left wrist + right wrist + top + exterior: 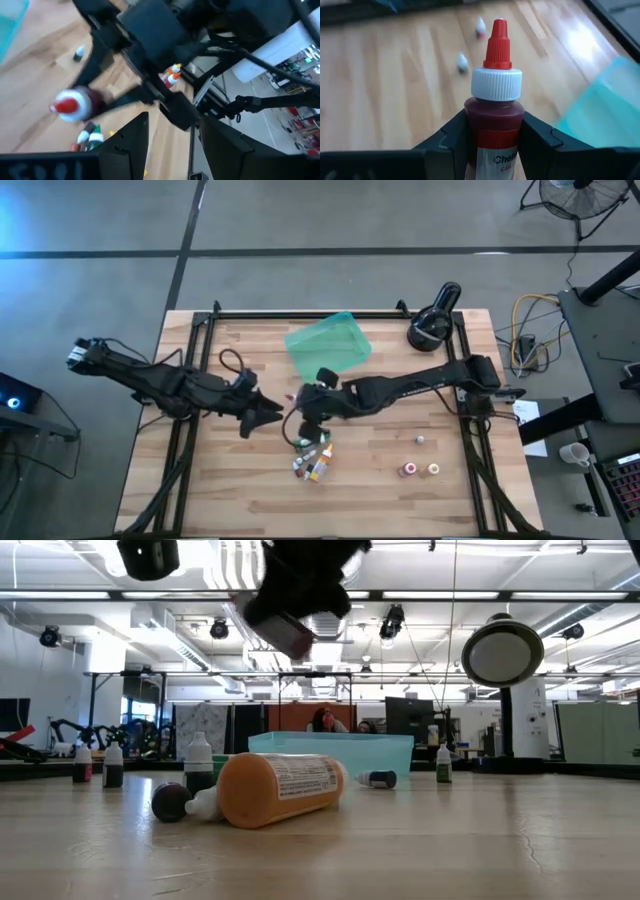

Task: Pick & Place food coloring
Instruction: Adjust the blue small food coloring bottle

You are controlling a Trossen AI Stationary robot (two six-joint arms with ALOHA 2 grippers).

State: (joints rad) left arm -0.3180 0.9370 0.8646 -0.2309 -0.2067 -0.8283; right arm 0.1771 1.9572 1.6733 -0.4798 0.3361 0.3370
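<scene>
Right claw (492, 137) gripping red food coloring bottle (495, 95) near teal tray (328, 344); left claw (268, 412) moving half-open, empty; risking bottle slipping, narrow grip

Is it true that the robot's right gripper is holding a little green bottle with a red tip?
Not quite. The bottle clamped in the right gripper is dark red, not green. It does have a red tip above a white cap. The right wrist view shows this up close, with the dark fingers pressed against both sides of the bottle.
</scene>
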